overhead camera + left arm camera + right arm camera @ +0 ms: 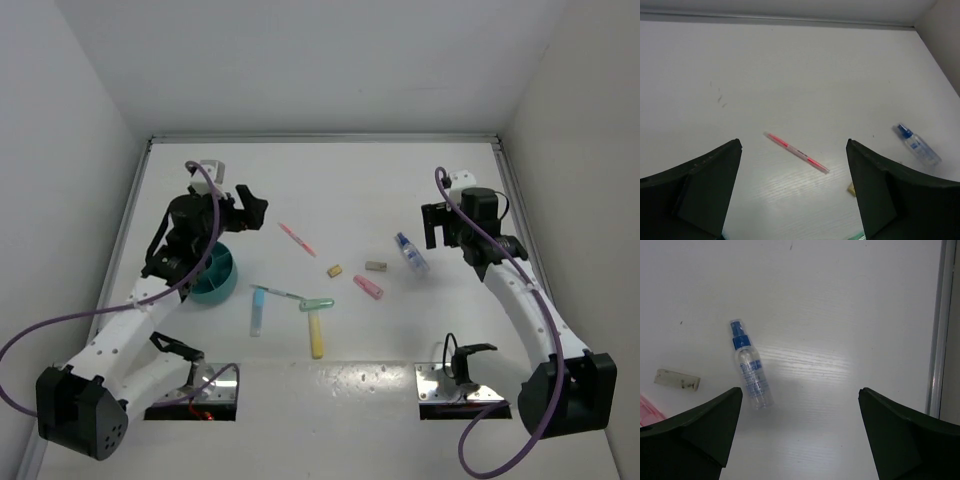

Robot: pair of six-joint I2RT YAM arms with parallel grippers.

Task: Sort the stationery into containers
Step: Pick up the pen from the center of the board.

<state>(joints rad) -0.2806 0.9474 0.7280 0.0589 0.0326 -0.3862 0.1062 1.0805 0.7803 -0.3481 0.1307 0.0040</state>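
Observation:
The teal cup stands at the left, under my left arm. My left gripper is open and empty, raised above the table behind the cup. In the left wrist view it looks down on the pink-red pen. My right gripper is open and empty, hovering just right of the clear blue-capped bottle. In the right wrist view the bottle lies ahead of the left finger of the gripper. Two tan erasers, a pink marker, a light-blue marker, a yellow marker and a green pen lie mid-table.
A short green piece lies at the yellow marker's top end. White walls close in the table on the left, back and right. Two metal base plates sit at the near edge.

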